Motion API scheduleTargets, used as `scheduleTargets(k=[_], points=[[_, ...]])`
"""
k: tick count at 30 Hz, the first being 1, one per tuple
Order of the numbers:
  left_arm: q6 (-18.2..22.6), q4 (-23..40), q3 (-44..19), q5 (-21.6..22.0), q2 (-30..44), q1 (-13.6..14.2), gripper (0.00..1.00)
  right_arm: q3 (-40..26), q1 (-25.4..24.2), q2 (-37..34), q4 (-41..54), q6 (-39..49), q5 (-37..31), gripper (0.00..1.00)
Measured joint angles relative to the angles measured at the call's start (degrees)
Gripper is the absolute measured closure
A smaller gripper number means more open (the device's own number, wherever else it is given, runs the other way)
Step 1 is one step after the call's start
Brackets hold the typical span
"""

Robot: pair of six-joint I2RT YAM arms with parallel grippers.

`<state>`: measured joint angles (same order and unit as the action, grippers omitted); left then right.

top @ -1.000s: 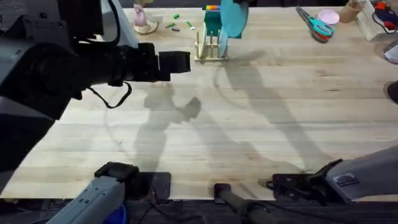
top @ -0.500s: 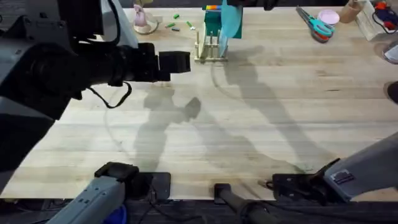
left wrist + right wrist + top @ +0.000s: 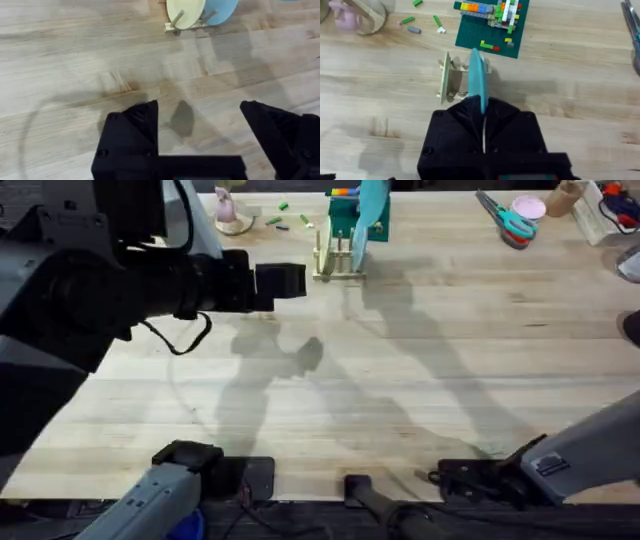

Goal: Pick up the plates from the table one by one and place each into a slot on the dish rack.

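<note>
A sky-blue plate [image 3: 479, 82] stands on edge between the fingers of my right gripper [image 3: 482, 117], which is shut on it. It hangs just over the small wooden dish rack [image 3: 451, 75]. From overhead the plate [image 3: 369, 215] is a thin upright sliver above the dish rack [image 3: 337, 260] at the far middle of the table [image 3: 420, 380]. In the left wrist view the rack [image 3: 173, 27] holds a cream disc [image 3: 185, 11] with a blue plate [image 3: 220, 10] beside it. My left gripper [image 3: 200, 130] is open and holds nothing, hovering left of the rack [image 3: 285, 280].
A teal-green box with coloured bricks [image 3: 492, 25] sits right behind the rack. Small green pieces [image 3: 282, 220] and a pink object [image 3: 228, 210] lie at the far left. Scissors [image 3: 510, 222] and a pink dish [image 3: 528, 207] are at the far right.
The held plate has turned from face-on to edge-on and come down closer to the rack. The left arm has not moved.
</note>
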<state>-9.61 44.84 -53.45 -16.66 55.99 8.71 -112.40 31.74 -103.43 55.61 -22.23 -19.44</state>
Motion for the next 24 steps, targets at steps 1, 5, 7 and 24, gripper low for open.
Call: scheduleTargets(k=[1, 5, 7, 24], points=[[0.00, 0.16, 0.00, 0.02, -0.02, 0.00, 0.005, -0.07, 0.09, -0.28, -0.25, -0.14, -0.09, 0.972], [0.02, 0.96, 0.00, 0.04, 0.00, 0.00, 0.004, -0.26, 0.13, -2.34, -0.74, -0.51, -0.27, 0.972], [0.02, 1.33, 0.00, 0.23, 0.00, 0.00, 0.005, -0.26, 0.22, -3.64, -0.74, -0.53, -0.29, 0.971], [0.02, 2.53, 0.02, 1.51, 0.00, 0.00, 0.005, -0.26, 0.35, -6.92, -1.61, -0.74, -0.31, 0.972]])
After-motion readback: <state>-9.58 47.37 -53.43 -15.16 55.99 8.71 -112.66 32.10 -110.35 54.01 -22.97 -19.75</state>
